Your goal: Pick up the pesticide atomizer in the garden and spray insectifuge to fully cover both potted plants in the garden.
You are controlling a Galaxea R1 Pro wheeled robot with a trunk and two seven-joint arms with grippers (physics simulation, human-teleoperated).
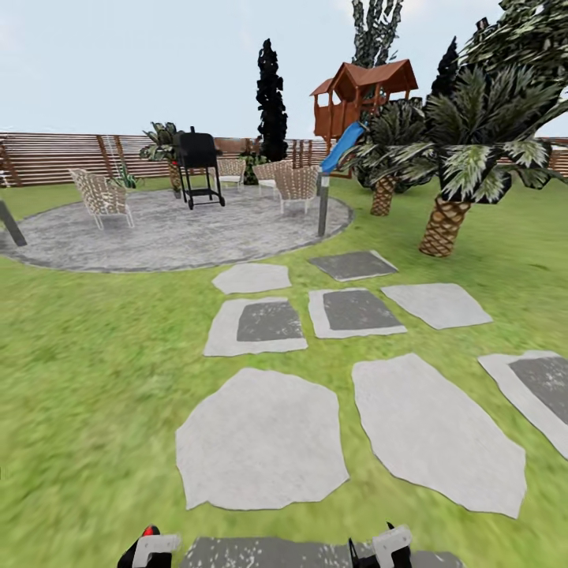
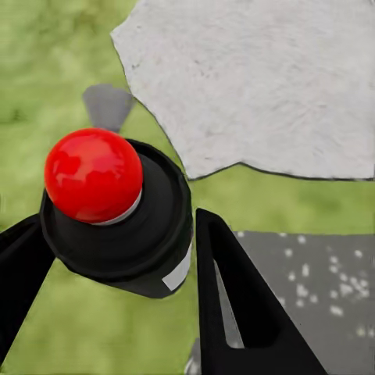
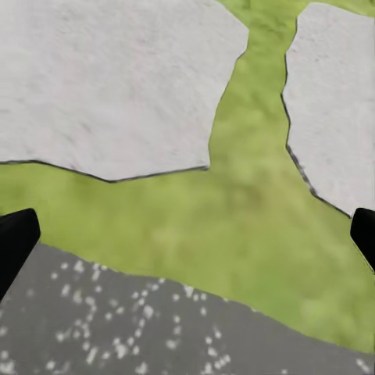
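Now the left gripper (image 2: 117, 258) is closed around a black thing with a red ball top (image 2: 94, 176); the right gripper (image 3: 187, 242) is wide open over grass (image 3: 234, 234) and grey stone slabs (image 3: 109, 78).

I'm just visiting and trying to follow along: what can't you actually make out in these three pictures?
- Head view: both arms are cut off by the bottom edge.
- Left wrist view: a red-capped black object sits between the left tool's fingers; what it is I cannot tell, since its lower part is hidden.
- Right wrist view: the right tool's fingertips barely enter at the edges.
- Head view: plants by the fence are too small to identify.
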